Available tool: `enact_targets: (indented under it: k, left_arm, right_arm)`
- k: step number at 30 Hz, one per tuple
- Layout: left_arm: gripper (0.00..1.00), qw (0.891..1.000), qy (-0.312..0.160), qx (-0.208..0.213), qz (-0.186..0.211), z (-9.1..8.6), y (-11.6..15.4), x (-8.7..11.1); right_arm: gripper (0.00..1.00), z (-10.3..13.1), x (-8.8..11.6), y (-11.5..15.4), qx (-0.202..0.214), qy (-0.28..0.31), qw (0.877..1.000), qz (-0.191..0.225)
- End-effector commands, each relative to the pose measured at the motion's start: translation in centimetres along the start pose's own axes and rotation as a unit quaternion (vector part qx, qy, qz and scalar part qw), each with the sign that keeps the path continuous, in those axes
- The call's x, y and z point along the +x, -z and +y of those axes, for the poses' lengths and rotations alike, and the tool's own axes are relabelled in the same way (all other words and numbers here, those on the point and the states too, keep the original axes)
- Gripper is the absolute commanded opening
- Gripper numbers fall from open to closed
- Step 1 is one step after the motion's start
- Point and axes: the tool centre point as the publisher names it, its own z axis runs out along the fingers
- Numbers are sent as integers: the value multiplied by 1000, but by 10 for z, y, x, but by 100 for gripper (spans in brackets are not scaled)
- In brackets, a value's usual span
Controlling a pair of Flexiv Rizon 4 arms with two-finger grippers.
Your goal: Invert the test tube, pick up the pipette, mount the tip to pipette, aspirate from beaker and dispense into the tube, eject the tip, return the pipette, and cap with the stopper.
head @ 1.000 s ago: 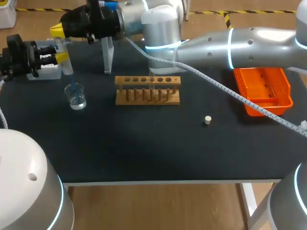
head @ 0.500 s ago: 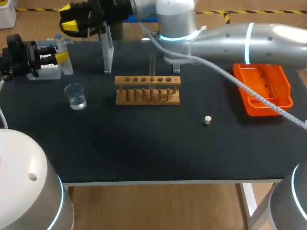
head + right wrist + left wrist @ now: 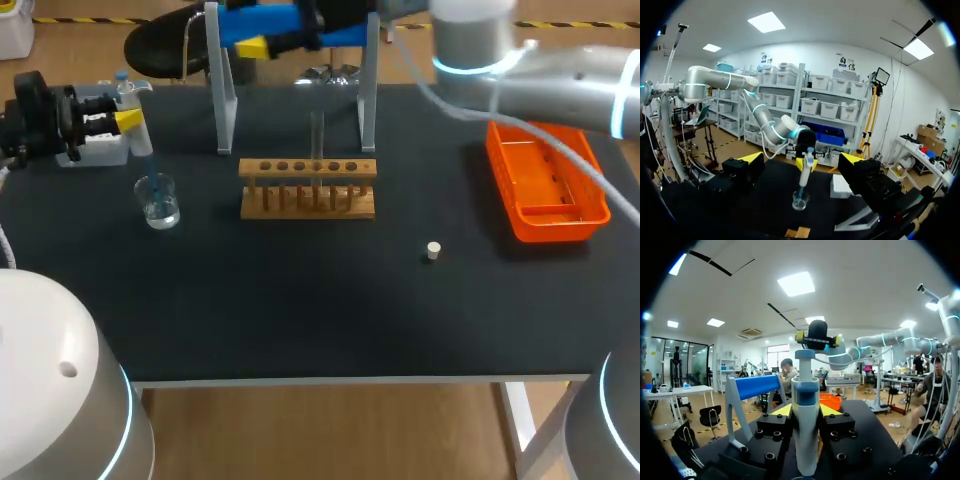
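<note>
My left tool (image 3: pixel 806 410) grips the pipette (image 3: pixel 805 440), its tip in the beaker (image 3: pixel 158 200) below; my right tool (image 3: pixel 802 159) gapes wide, empty. By my reckoning aspiration is underway. Dispensing into the upright test tube (image 3: pixel 317 135), ejecting, returning and fitting the stopper (image 3: pixel 433 251) remain.

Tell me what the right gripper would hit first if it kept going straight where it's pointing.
Probably the pipette, held by the left gripper over the beaker, dead ahead of the right gripper; depth is unclear.

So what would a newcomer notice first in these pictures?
Most striking is the left gripper at the table's left edge, holding the pipette with its tip down in the beaker. Next come the orange tray at the right and the wooden rack in the middle, holding one test tube.
</note>
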Motion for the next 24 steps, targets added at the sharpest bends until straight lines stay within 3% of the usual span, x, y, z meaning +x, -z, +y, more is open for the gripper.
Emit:
enact_targets:
  k: [1,7,13,24]
  left_arm:
    - [0,1000,0,0,1,0,0,-1]
    - [0,1000,0,0,1,0,0,-1]
    - [0,1000,0,0,1,0,0,-1]
    - [0,1000,0,0,1,0,0,-1]
  right_arm:
    - [100,-13,25,78,10,-7,1000,-20]
    - [100,-44,32,114,18,-19,999,-36]
    - [100,-76,37,131,23,-25,998,-49]
    - [100,-129,37,129,24,-42,997,-63]
